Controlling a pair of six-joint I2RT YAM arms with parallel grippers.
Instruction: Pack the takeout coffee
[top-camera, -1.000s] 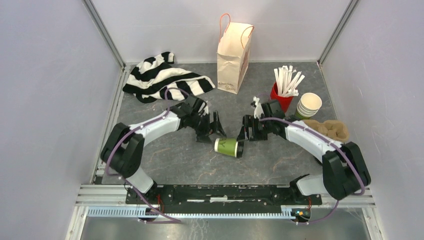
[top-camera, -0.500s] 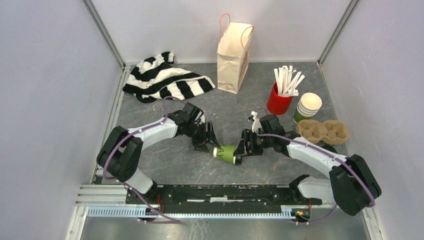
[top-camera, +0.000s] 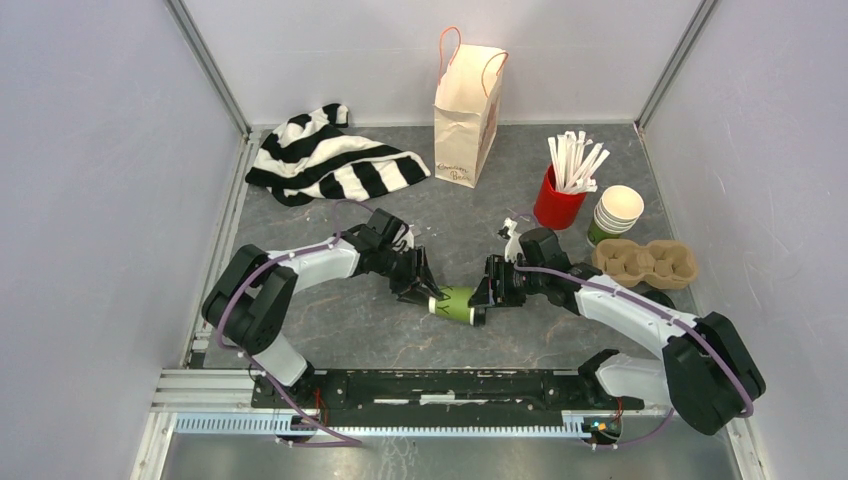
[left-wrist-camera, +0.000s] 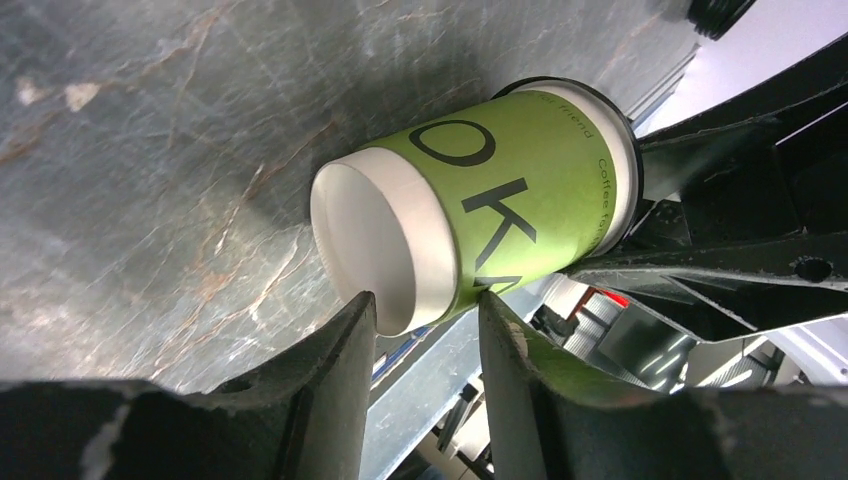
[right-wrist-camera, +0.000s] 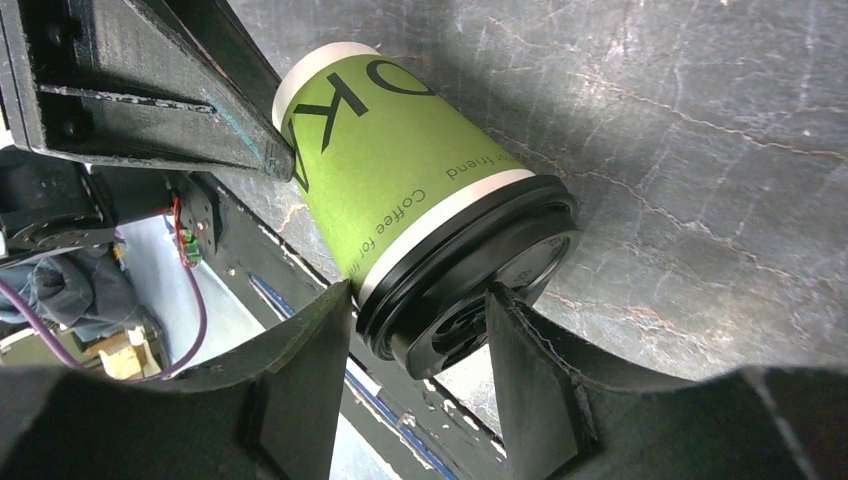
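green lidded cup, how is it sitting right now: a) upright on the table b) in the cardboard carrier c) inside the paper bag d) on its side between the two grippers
d: the green cup lies on its side on the table, its base end between the tips of the left gripper and its lidded end between the tips of the right gripper.

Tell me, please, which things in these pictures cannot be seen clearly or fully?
- Inside of the paper bag: top view, its own walls hide it.
- Print on the green cup: left wrist view, the left jaws cover its last letters.
- The black lid: right wrist view, the right jaws cover its lower edge.
- What the cup holds: every view, lid and wall hide it.
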